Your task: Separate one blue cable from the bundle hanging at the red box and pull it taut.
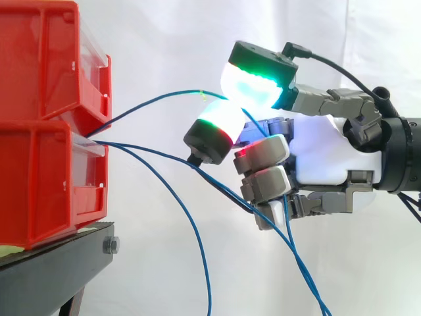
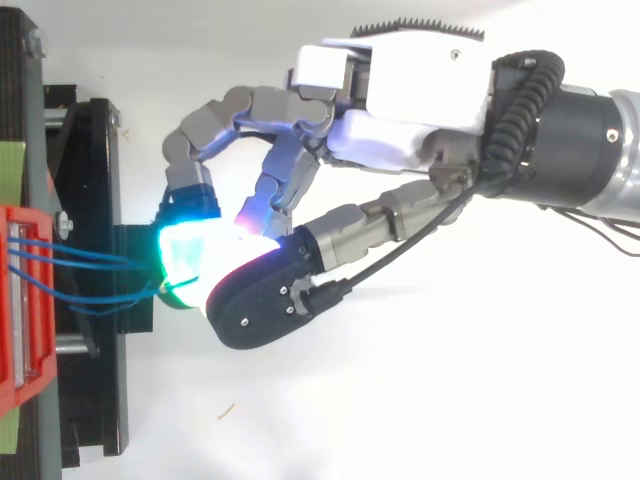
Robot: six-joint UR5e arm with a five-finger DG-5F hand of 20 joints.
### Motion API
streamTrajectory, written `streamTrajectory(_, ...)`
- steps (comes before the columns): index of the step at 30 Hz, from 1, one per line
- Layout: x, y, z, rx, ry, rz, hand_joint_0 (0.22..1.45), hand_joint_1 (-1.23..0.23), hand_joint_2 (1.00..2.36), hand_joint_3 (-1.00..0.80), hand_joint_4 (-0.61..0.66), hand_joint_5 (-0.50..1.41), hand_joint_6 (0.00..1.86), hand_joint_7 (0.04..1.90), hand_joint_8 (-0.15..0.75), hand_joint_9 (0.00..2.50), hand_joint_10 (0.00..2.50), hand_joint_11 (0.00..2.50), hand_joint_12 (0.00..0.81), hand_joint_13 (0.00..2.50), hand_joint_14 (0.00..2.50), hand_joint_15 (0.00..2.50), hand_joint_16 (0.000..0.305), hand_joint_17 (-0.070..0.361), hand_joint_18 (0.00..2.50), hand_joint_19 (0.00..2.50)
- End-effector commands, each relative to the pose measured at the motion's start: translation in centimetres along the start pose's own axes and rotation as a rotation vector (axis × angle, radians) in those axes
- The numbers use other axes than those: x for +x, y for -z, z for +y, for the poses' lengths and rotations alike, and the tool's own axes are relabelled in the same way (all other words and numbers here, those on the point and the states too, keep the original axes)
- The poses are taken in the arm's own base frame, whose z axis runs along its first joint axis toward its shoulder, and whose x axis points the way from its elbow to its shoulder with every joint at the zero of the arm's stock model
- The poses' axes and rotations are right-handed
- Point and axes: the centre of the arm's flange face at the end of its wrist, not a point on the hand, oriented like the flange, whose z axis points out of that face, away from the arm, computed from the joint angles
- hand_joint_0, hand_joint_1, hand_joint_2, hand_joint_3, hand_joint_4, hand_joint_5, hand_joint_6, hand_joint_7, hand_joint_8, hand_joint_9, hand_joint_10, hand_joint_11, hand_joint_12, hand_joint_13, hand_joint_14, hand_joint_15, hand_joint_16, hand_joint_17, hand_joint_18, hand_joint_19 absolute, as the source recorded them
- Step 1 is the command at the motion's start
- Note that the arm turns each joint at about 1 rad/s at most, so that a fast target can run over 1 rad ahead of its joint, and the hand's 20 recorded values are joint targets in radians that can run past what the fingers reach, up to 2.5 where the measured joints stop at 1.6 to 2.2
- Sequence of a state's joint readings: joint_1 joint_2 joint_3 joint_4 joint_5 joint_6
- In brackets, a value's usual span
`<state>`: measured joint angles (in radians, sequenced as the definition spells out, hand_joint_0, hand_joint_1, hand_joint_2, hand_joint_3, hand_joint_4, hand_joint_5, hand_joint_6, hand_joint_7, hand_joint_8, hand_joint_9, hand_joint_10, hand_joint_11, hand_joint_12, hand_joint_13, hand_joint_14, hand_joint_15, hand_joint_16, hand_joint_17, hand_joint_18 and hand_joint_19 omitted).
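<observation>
- The hand (image 1: 322,155) comes in from the right in the side view, and the arm behind it is cut off at the edge.
- Two glowing pads (image 1: 253,89) of the hand are closed together on one blue cable (image 1: 172,94), one pad above it and one below. The remaining fingers are curled in front of the palm.
- This blue cable leaves the gap between the two stacked red bins (image 1: 39,131) and rises in a soft arc to the pinch, so it is not a fully straight line.
- Behind the pinch the cable goes in behind the curled fingers, and its course there cannot be followed with certainty.
- The other blue cables (image 1: 208,280) start from the same gap. One drops steeply near the bins, and the rest slope down under the hand, apart from the pads. All of them are cut off by the lower edge.
- Where the cables are fixed inside the bins is hidden.
- In the top view the strong glow of the pads covers the pinch point. Blue strands (image 2: 90,262) show only between the red bin and the pads, and which of them is the held one is hard to say there.
- The bins stand on a black stand (image 1: 59,270), with a white curtain (image 1: 164,39) behind.
</observation>
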<state>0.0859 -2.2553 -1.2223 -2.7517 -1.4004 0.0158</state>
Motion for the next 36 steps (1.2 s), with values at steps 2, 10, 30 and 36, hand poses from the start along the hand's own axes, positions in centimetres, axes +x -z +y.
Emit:
streamTrajectory(2,0.0,-0.1,-0.4,0.003,-0.011,0.003,0.62,-0.82,1.02,-0.03,-0.01,-0.11,0.89,1.31,0.404,1.17,0.18,1.32,0.433,1.13,0.02,1.03,0.053,0.120,1.02,0.66)
streamTrajectory(10,0.1,-0.4,-1.8,0.003,-0.037,0.005,0.62,-0.83,1.02,-0.01,-0.02,-0.11,0.90,1.32,0.407,1.14,0.38,1.31,0.435,1.12,0.02,1.04,0.053,0.120,1.02,0.66)
streamTrajectory(30,0.8,0.1,-2.3,0.055,0.008,0.013,0.62,-0.82,1.02,-0.04,-0.01,-0.11,0.90,1.28,0.413,1.02,0.81,1.23,0.422,1.25,0.14,1.41,0.052,0.117,1.07,0.76)
streamTrajectory(36,0.8,0.1,-2.3,0.055,0.008,0.016,0.63,-0.81,1.02,-0.05,-0.02,-0.12,0.90,1.26,0.399,0.98,0.98,1.23,0.411,1.17,0.67,1.33,0.052,0.118,1.13,0.88)
